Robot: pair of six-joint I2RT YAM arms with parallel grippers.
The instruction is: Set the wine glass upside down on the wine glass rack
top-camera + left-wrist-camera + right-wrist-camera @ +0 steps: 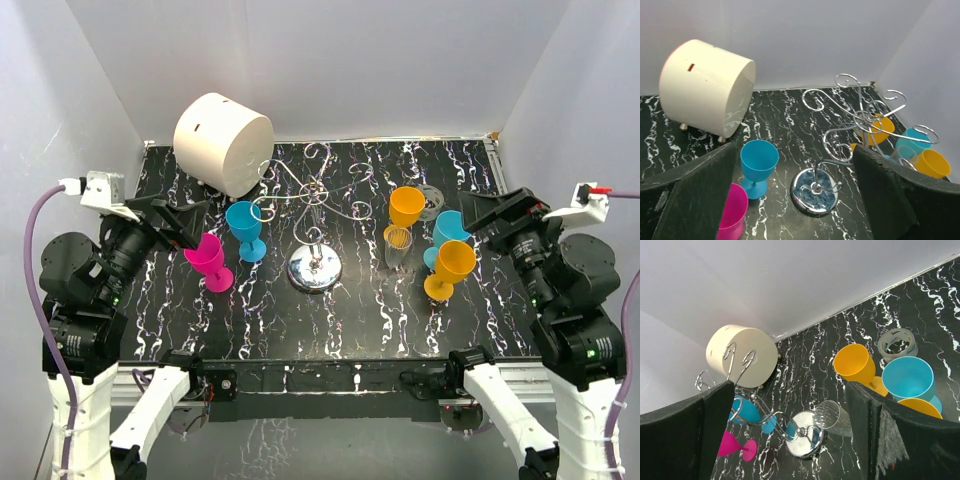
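The wine glass rack, silver wire with curled arms on a round chrome base, stands mid-table with nothing hanging on it. Several wine glasses stand upright around it: pink and blue to its left, and orange, clear, blue and orange to its right. My left gripper hovers open just left of the pink glass, holding nothing. My right gripper hovers open right of the right-hand blue glass, also holding nothing.
A big cream cylinder lies at the back left, close to the rack's rear arms. A roll of clear tape lies behind the right-hand glasses. White walls close in the black marbled table on three sides.
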